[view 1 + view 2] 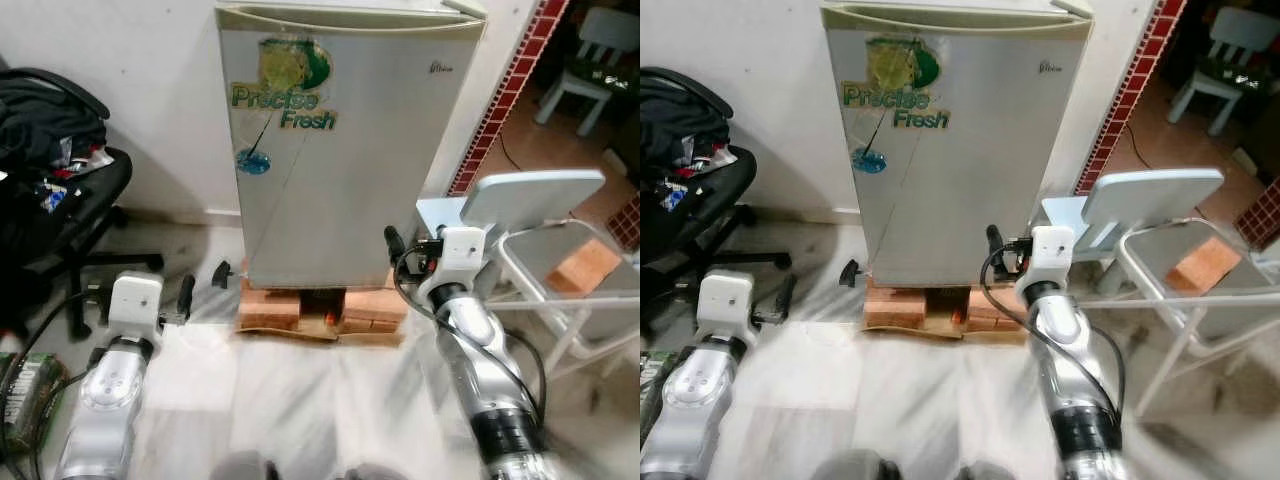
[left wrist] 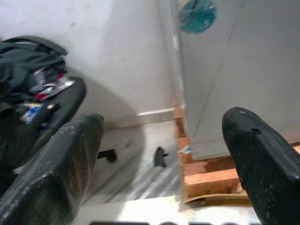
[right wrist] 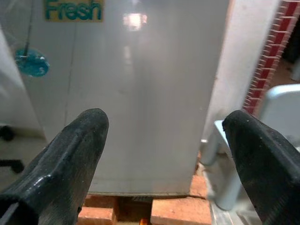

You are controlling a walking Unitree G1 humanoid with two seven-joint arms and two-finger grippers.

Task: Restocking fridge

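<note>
A small silver fridge (image 1: 340,150) with a "Precise Fresh" sticker stands against the white wall, door shut, raised on a row of bricks (image 1: 320,305). Both silver arms reach forward well above the floor in front of it. My left gripper (image 2: 164,119) is open and holds nothing; it sits left of the fridge's lower left corner, well short of it. My right gripper (image 3: 165,118) is open and empty too, facing the lower right part of the fridge door, with one black finger (image 1: 393,243) showing close to the fridge's right edge.
A black office chair (image 1: 60,170) piled with clothes stands at the left. A pale blue plastic chair (image 1: 530,200) and a white frame carrying a brick (image 1: 583,265) crowd the right. A red-tiled column (image 1: 505,95) flanks the fridge. A green packet (image 1: 25,390) lies at lower left.
</note>
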